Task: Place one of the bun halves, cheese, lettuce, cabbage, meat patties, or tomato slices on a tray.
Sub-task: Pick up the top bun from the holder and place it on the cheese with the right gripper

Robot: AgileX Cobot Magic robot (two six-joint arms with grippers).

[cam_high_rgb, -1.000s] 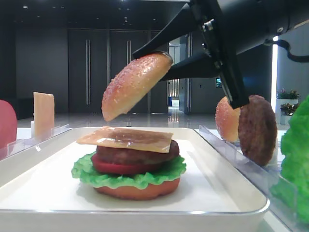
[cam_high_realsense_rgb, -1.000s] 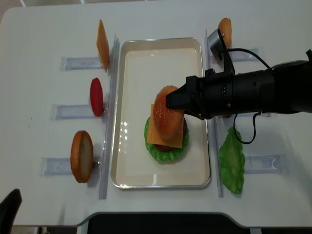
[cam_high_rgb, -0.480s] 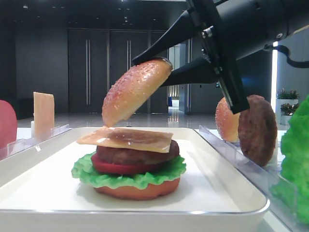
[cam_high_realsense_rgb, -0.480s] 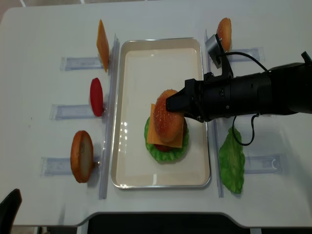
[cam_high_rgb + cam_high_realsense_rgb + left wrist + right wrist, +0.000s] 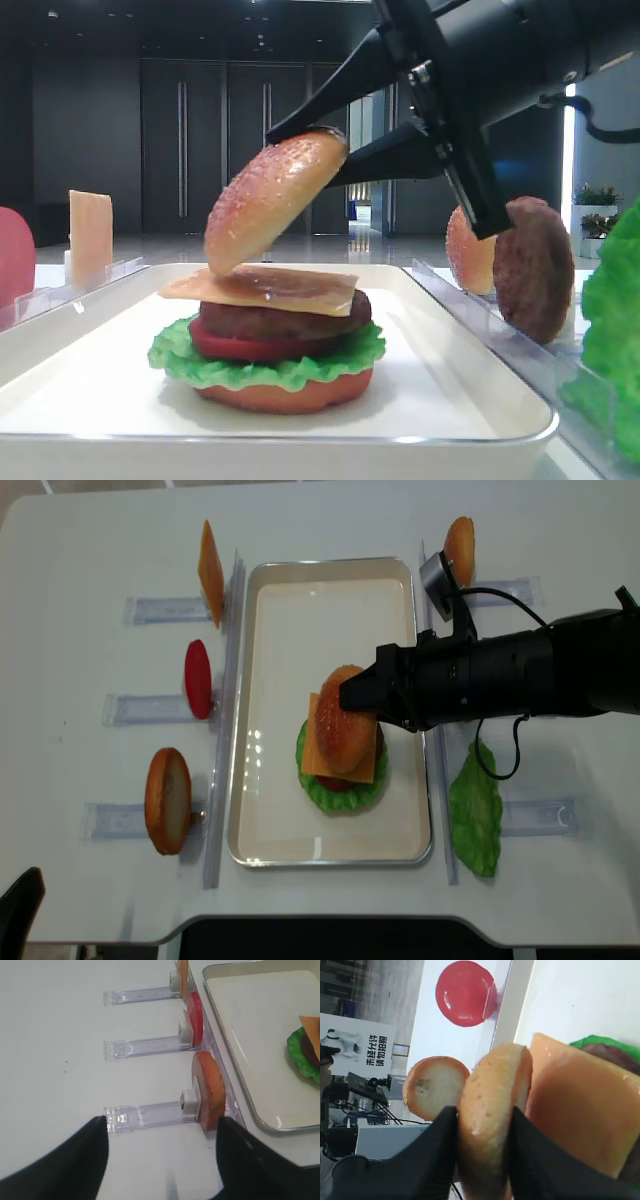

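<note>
Gripping a domed bun half (image 5: 272,197) by its upper edge, the right gripper (image 5: 330,148) is seen closed on it; the sesame-speckled golden crust is turned up and left, the long axis tilted, the lower rim just at the cheese (image 5: 262,287). The cheese is listed as a thin, glossy, pale orange square capping a stack on the white, low-rimmed tray (image 5: 470,400): rough dark meat patty (image 5: 285,320), smooth red tomato slice (image 5: 255,347), frilled green lettuce (image 5: 265,368), smooth orange-brown bottom bun (image 5: 285,392). A second patty (image 5: 532,268) is stood on edge in a clear rack to the right. The left gripper (image 5: 162,1160) is shown with its black jaws spread wide, holding nothing.
</note>
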